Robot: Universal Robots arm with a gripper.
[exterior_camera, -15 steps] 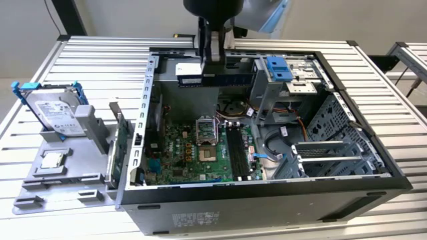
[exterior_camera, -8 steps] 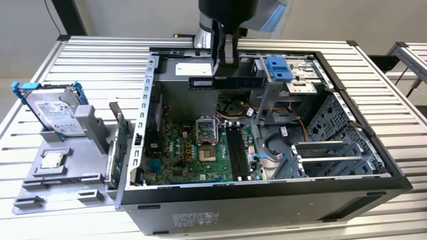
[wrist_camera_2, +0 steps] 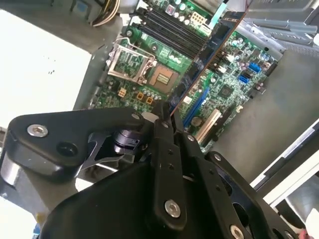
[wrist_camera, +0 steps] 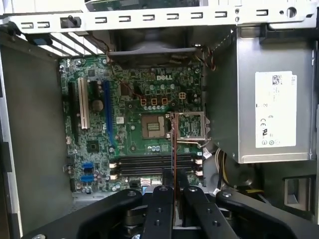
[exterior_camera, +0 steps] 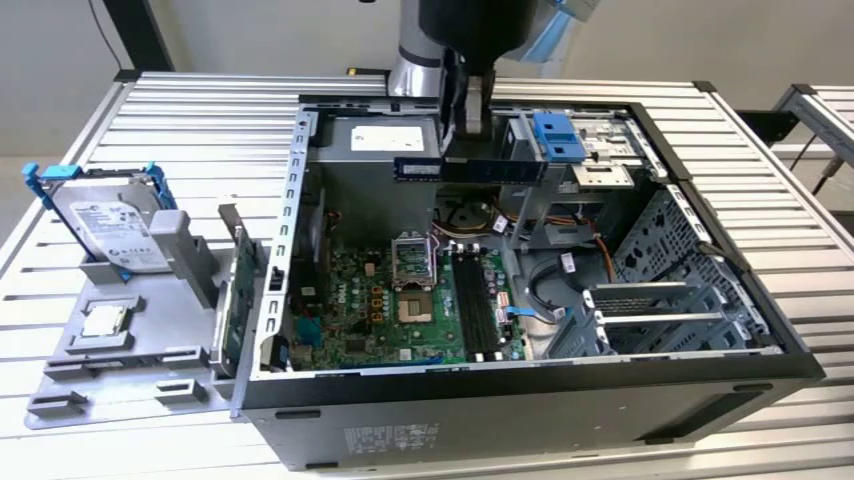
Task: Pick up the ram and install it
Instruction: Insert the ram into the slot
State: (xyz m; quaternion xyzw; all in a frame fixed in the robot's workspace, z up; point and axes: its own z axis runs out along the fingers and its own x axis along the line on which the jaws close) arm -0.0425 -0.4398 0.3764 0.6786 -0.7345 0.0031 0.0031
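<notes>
Ribbed metal table [exterior_camera: 187, 100] — pale wall [exterior_camera: 267, 35] behind; second table [exterior_camera: 830, 100] at exterior view's right.

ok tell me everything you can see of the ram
The ram is a slim, long, dark blue board with a pale label near one end. The hand grips its upper edge near the middle, holding it level over the open case, not yet installed. Both wrist views show it edge-on.

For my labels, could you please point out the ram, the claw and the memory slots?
ram [exterior_camera: 507, 171], exterior view, flat face.
claw [wrist_camera: 173, 177], first wrist view, between fingertips.
memory slots [wrist_camera: 144, 164], first wrist view, black slot body.
</notes>
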